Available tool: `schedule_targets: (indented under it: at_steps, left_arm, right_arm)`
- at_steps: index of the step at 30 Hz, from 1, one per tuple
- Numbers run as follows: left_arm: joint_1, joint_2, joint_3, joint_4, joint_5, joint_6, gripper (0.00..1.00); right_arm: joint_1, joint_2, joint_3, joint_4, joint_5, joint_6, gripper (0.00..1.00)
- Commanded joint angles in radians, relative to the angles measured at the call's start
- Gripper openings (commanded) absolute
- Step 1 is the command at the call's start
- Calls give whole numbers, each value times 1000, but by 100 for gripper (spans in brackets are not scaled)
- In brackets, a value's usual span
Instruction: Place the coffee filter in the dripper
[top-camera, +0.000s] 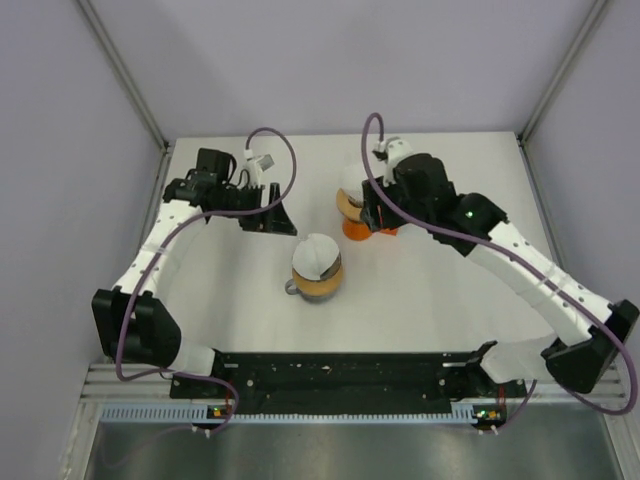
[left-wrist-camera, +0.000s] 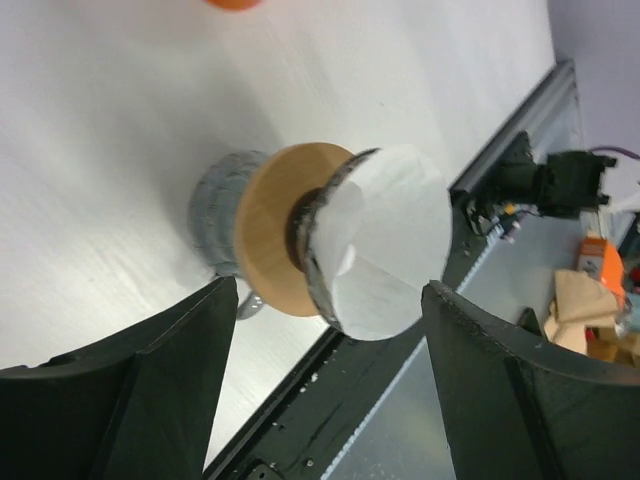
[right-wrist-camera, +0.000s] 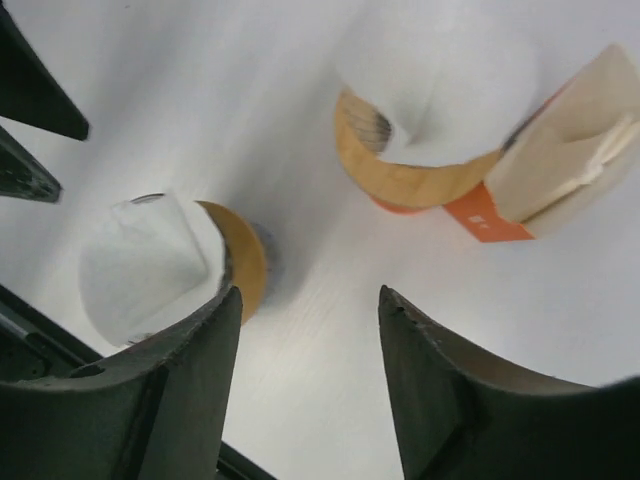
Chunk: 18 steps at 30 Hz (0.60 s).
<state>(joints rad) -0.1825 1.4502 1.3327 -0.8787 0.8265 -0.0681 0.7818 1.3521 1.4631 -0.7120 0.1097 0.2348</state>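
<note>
The left gripper (left-wrist-camera: 327, 288) is spread wide with nothing between its fingers. It hangs just left of the dripper (left-wrist-camera: 275, 225) and a little behind it, not touching. The right gripper (right-wrist-camera: 308, 292) is also spread and empty, off to the dripper's right and behind.

The filter (left-wrist-camera: 385, 235) is in the dripper, its white paper cone nested in the dark funnel above the wooden collar. The dripper stands on a cup (left-wrist-camera: 215, 210) near the middle of the table (top-camera: 450, 300). The paper looks uneven, with one side standing above the rim and a fold running down the inside, so the placing seems done but not tidy.

The main risk I see is the left gripper's way out. Its fingers frame the dripper closely in the wrist view, and a sweep toward the dripper rather than away could catch the raised paper edge and pull the filter out, or nudge the tall, narrow stack off its cup.

A lesser risk sits behind and to the right of the dripper. A second wooden ring (right-wrist-camera: 400, 175) with white paper in it and a pack of filters (right-wrist-camera: 560, 150) lie close under the right gripper — a careless drop could snag loose paper there.
</note>
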Motion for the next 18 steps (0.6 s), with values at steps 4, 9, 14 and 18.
schedule_targets:
  at_steps: [4, 9, 14, 18]
  left_arm:
    - [109, -24, 68, 61, -320, -47, 81]
    - [164, -47, 4, 176, -508, -62, 83]
    - [239, -88, -148, 389, -685, -52, 88]
    - [270, -87, -253, 521, -803, -49, 90]
  right_arm:
    - [-211, -195, -173, 89, 31, 27, 71]
    - [-416, -271, -266, 123, 39, 38, 87]
    - [-582, -284, -363, 154, 74, 46, 89]
    - [-622, -291, -469, 255, 82, 41, 89]
